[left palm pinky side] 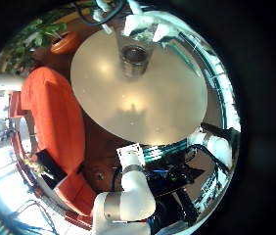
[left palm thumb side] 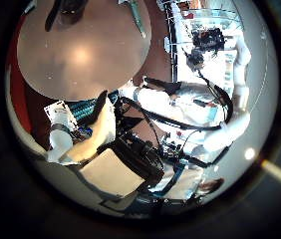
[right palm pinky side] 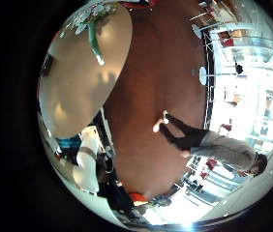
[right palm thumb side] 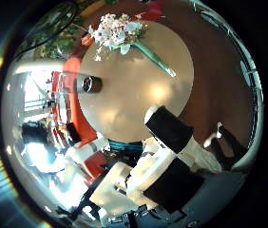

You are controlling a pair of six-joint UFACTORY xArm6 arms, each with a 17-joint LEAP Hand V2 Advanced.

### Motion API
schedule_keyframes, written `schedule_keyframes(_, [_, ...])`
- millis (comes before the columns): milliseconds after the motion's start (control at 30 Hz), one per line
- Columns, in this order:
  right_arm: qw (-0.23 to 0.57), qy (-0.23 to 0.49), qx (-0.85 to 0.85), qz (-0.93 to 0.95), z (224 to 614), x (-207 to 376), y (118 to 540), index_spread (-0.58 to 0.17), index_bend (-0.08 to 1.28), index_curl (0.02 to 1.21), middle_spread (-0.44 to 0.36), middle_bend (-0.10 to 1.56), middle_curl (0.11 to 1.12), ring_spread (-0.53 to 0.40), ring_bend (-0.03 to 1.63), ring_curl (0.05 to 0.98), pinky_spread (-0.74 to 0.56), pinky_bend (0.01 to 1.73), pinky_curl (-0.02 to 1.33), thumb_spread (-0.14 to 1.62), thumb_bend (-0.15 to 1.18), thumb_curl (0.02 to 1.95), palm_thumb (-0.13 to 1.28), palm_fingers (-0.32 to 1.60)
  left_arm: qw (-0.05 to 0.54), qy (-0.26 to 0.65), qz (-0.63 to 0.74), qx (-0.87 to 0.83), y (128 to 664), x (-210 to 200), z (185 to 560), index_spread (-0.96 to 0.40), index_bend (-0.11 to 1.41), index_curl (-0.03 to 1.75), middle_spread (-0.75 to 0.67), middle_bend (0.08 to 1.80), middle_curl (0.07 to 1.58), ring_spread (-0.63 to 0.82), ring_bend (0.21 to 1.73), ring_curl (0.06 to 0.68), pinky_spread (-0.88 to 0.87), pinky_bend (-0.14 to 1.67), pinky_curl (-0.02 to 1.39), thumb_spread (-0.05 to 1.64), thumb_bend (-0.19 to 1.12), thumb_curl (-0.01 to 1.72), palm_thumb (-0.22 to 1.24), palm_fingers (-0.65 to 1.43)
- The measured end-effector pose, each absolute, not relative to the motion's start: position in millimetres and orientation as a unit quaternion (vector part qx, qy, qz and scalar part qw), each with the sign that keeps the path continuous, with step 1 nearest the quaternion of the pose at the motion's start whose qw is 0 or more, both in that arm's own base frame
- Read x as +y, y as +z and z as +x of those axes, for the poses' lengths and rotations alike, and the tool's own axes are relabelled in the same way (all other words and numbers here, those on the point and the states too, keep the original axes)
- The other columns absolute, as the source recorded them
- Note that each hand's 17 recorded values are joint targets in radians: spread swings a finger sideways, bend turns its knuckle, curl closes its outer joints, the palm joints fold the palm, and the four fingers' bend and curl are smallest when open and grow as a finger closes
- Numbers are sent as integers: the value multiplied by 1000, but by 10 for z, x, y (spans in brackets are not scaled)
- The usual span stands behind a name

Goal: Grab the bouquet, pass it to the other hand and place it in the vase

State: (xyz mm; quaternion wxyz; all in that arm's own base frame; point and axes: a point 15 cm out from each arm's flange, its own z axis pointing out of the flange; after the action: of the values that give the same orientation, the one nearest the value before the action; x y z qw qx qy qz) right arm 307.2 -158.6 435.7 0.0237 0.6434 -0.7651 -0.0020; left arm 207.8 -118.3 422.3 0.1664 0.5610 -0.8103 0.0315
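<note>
The bouquet (right palm thumb side: 117, 33) lies flat on the round table (right palm thumb side: 134, 95), its flower heads at the table's edge and its long stems (right palm thumb side: 159, 62) pointing inward. The stems (right palm pinky side: 95, 43) also show in the right little finger side palm view. The vase (left palm pinky side: 133, 59) stands upright on the same table and is seen from above, also as the vase (right palm thumb side: 89, 84), apart from the bouquet. My left hand (left palm pinky side: 128, 18) is high over the vase with relaxed fingers, holding nothing. My right hand (right palm thumb side: 167, 128) hovers high above the table, holding nothing.
A sofa (left palm pinky side: 55, 117) curves round one side of the table. Potted plants (left palm pinky side: 40, 34) stand beyond it. The white robot arms (left palm thumb side: 175, 100) rise beside the table's edge. Chairs and small tables (right palm pinky side: 219, 43) stand farther off on the floor.
</note>
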Motion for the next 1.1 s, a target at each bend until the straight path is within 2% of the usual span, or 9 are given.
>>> schedule_keyframes(233, [-19, -60, -798, 599, 3520, -1605, 4134, -288, 161, 260, -52, 337, 385, -33, 783, 282, 252, 481, 274, 1164, -27, 316, 425, 554, 147, 38, 515, -844, 4401, -1418, 2076, 7, 189, 381, 329, 195, 352, 513, 438, 200, 494, 183, 255, 1103, -22, 368, 489, 192])
schedule_keyframes(333, [-27, -103, -805, 583, 3724, -1559, 3871, -271, 165, 266, -53, 353, 392, -61, 821, 292, 223, 504, 274, 1144, -24, 326, 420, 549, 137, 35, 505, -851, 4404, -1410, 2090, 10, 187, 383, 330, 195, 351, 513, 437, 199, 494, 183, 255, 1104, -22, 367, 488, 192])
schedule_keyframes(567, [8, -158, -815, 557, 4062, -1438, 3220, -249, 173, 282, -47, 388, 408, -95, 861, 295, 179, 542, 262, 1107, -23, 345, 427, 520, 125, 16, 488, -864, 4280, -1256, 2129, 17, 189, 387, 336, 192, 348, 517, 433, 196, 495, 183, 256, 1104, -22, 368, 485, 188])
schedule_keyframes(733, [19, -161, -818, 552, 4356, -1313, 2833, -240, 176, 295, -52, 409, 418, -113, 881, 298, 155, 567, 248, 1091, -22, 358, 439, 507, 129, 11, 485, -865, 4218, -1190, 2156, 18, 189, 389, 337, 194, 347, 520, 430, 195, 495, 180, 256, 1104, -22, 369, 485, 187])
schedule_keyframes(1100, [46, -181, -818, 544, 4696, -1179, 2182, -224, 187, 328, -57, 445, 437, -145, 921, 304, 127, 605, 214, 1069, -25, 371, 449, 497, 135, 7, 479, -867, 4146, -1133, 2173, 26, 190, 392, 339, 191, 345, 522, 428, 194, 496, 183, 254, 1104, -22, 369, 476, 184])
